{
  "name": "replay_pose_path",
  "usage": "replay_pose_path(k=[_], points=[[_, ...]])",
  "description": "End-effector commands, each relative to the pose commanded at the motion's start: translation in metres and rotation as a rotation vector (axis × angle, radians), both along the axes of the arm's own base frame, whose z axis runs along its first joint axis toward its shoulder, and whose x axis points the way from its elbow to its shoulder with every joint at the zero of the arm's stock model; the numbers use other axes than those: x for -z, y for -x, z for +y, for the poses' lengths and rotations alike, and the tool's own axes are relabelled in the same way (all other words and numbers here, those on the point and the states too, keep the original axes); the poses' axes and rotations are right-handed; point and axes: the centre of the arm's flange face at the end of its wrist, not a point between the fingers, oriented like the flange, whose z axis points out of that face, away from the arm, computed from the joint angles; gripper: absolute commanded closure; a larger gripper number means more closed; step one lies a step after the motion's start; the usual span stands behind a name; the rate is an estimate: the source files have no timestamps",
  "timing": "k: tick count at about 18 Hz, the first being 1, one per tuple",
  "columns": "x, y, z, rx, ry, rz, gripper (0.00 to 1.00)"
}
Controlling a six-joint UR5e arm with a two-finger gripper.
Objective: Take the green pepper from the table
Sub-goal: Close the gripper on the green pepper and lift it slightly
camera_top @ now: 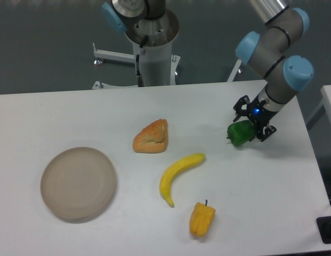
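I saw dark grey-green floor (48, 48) behind the bench, a white pedestal column (155, 64) on a white metal base frame (109, 56), a second white surface edge (330, 106) at far right, even, soft lighting.

Small glossy dark-green bell pepper (241, 133), lumpy and rounded, lying on its side toward the right of the table, large flat white matte tabletop (155, 114) beneath it
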Motion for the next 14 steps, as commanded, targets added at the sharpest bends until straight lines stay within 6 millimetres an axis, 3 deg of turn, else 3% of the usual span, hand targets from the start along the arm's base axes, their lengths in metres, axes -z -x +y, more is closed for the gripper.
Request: replay_pose_path(k=[6,11,14], points=[[-0.025,0.014,0.008,0.002,-0.025,0.050,0.60],[-0.075,0.020,0.038,0.038,-0.054,0.151,0.60],[-0.093,0.015,0.057,0.075,-0.030,0.220,0.60]])
